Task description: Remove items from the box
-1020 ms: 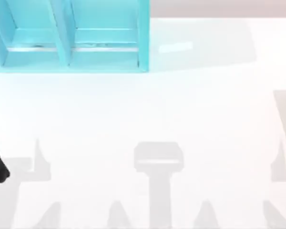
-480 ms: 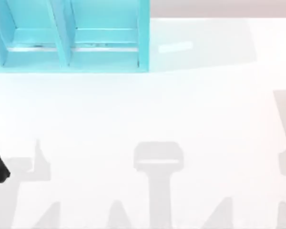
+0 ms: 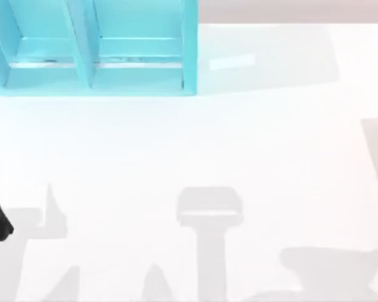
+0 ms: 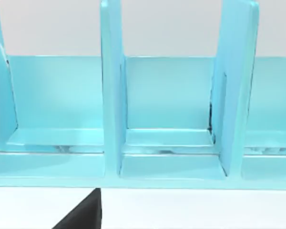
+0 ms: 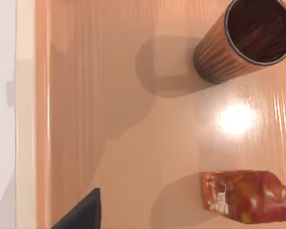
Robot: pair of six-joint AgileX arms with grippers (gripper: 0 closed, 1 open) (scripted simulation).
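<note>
cup (image 5: 245, 40), carton (image 5: 248, 196) apart in box (image 5: 109, 119)

The counter (image 3: 195, 145) lay bare across its middle and right side, so a gripper could pass there freely. A blue shelf (image 3: 94, 50) stood at the far left, and its upright dividers (image 4: 112, 90) split it into narrow open bays. In the right wrist view, the box (image 5: 26, 119) had a raised rim. Inside, the cup (image 5: 245, 40) stood upright and the carton (image 5: 248, 195) lay apart from it, with bare floor between them.
</note>
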